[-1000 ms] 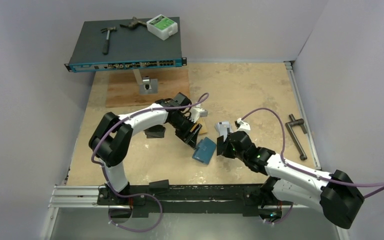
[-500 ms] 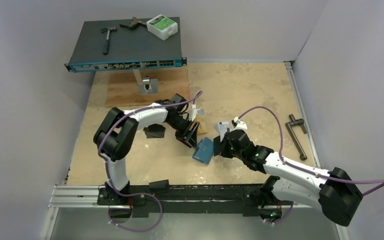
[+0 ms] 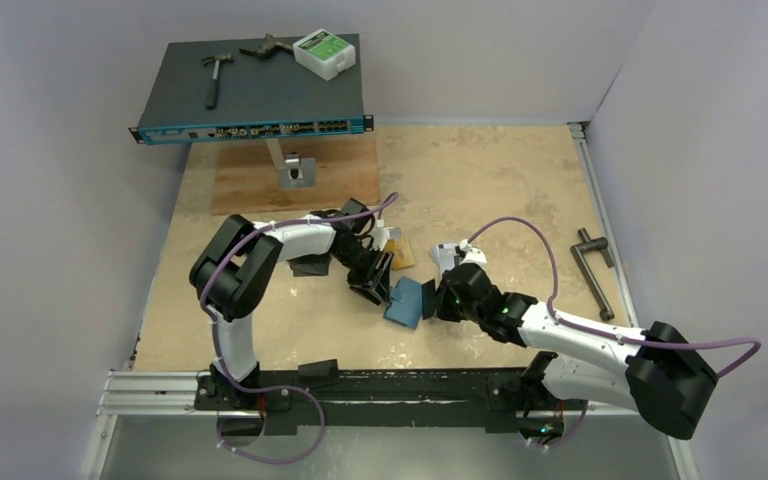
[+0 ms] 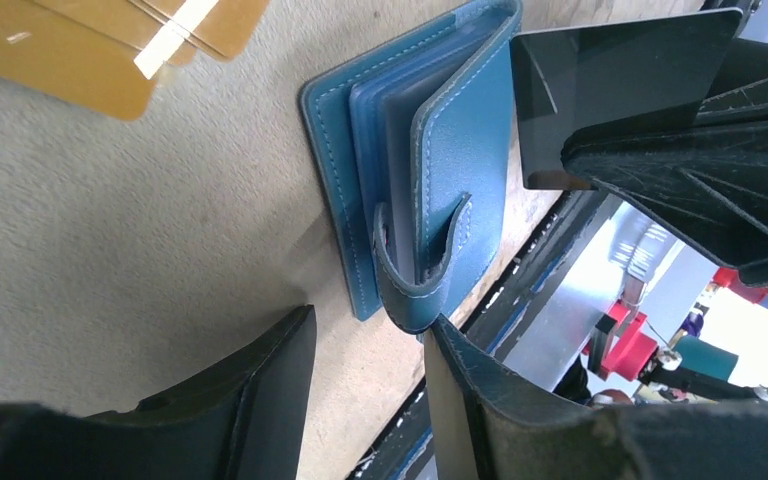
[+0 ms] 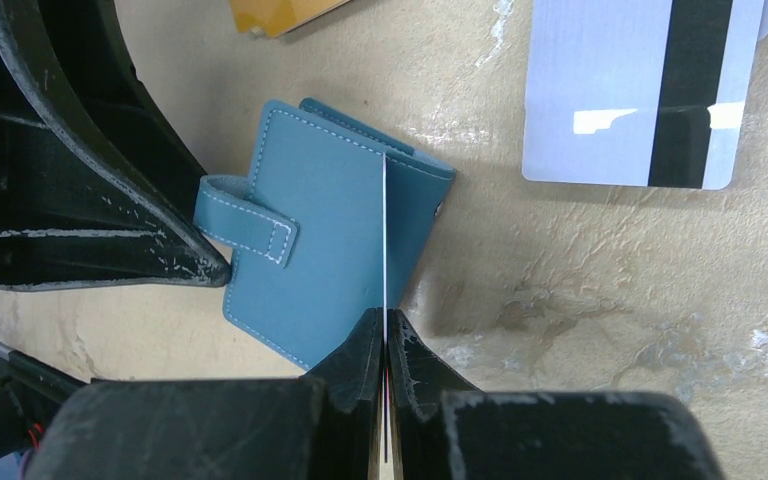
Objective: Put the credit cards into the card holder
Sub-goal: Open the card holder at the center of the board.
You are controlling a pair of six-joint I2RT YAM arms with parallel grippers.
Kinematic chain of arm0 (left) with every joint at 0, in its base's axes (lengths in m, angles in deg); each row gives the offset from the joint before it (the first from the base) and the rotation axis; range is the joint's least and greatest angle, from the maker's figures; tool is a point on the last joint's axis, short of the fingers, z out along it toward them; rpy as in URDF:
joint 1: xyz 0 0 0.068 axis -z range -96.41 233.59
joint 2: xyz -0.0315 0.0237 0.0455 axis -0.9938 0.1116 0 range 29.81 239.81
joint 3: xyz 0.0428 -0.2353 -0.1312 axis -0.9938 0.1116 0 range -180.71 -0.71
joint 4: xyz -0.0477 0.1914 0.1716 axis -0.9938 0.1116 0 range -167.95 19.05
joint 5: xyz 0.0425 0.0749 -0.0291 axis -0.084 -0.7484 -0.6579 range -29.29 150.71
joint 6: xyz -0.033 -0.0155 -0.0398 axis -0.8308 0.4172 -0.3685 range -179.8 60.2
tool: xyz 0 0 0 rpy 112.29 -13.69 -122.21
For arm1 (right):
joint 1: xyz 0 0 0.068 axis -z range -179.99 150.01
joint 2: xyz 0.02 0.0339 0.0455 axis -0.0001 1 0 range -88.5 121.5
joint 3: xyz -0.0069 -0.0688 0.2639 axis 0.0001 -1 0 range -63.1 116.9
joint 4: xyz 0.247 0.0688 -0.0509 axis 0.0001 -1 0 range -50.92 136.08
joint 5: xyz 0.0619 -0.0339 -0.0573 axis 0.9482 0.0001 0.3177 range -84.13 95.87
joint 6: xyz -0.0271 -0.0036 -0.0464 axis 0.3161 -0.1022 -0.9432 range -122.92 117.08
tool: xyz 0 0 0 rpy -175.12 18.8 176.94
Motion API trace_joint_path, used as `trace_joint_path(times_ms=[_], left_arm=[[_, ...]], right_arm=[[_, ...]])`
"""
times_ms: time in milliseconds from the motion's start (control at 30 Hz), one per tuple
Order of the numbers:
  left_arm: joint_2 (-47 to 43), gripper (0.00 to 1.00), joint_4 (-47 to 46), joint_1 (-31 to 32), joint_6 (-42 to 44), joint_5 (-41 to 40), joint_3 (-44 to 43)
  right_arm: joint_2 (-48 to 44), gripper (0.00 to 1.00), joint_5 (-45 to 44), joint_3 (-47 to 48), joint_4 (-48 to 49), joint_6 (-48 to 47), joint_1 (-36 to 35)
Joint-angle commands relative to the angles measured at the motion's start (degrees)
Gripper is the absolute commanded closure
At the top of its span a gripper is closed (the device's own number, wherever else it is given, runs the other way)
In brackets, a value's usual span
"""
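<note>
Two arms are huddled over the same little teal card holder (image 3: 407, 300), roughly in the middle of the tan surface (image 3: 500, 190). It's lying flat and folded shut, with its strap (image 4: 422, 275) curling out off one edge.

The left gripper (image 4: 370, 325) is right up against that strap side. Its fingers (image 4: 250, 400) are parted a moderate way and aren't clamped on anything. The strap's loop sits at the mouth of the gap and touches one fingertip.

On the opposite side, the right gripper (image 5: 385, 318) has its fingers pinched tight on a thin black card (image 5: 385, 230). From the wrist view you only see that card edge-on, a bright line running over the holder's cover. I honestly can't tell whether its far edge is in a pocket or just lying across the leather.

A silver card (image 5: 640, 90) with a dark stripe lies flat on the surface near the holder, not touching it. A few orange-gold cards (image 4: 90, 40) are fanned out close by on the left arm's side.

Other stuff around:
- a black folded thing (image 3: 310, 265) under the left arm
- a network switch (image 3: 255, 95) raised up at the back, with a hammer (image 3: 215, 75) and a white box (image 3: 325, 52) on top of it
- a dark crank handle (image 3: 592, 270) over by the right edge
</note>
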Motion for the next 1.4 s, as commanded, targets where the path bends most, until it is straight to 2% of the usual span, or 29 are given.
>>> trace_joint_path(times_ms=[0, 300, 500, 633, 867, 1167, 1367], left_arm=[[0.3, 0.57, -3.7, 0.1, -2.5, -0.8, 0.2], [1.6, 0.49, -8.8, 1.4, -4.5, 6.8, 0.4], [0.7, 0.49, -11.1, 2.0, -6.3, 11.2, 0.2], [-3.0, 0.5, -13.5, 2.6, -7.8, 12.4, -0.1], [-6.5, 0.5, -16.5, 5.7, -9.5, 13.0, -2.0], [-3.6, 0.51, -16.2, 11.0, -7.9, 10.6, -6.7], [-1.2, 0.51, -13.0, 11.5, -4.2, 7.2, -7.3]], right_arm=[[0.2, 1.0, -0.3, -0.5, 1.1, 1.2, -0.4], [4.9, 1.0, 1.1, -0.5, 4.2, 1.2, -0.5], [5.2, 1.0, 1.1, -1.4, 4.5, 1.6, -0.5], [5.4, 1.0, 1.2, -2.7, 4.9, 2.4, -0.5], [4.5, 1.0, 0.9, -4.6, 4.8, 3.9, -0.5], [-0.4, 1.0, 2.4, -8.8, 6.5, 7.3, -0.5], [-2.9, 1.0, 1.9, -10.7, 6.1, 8.6, -0.5]])
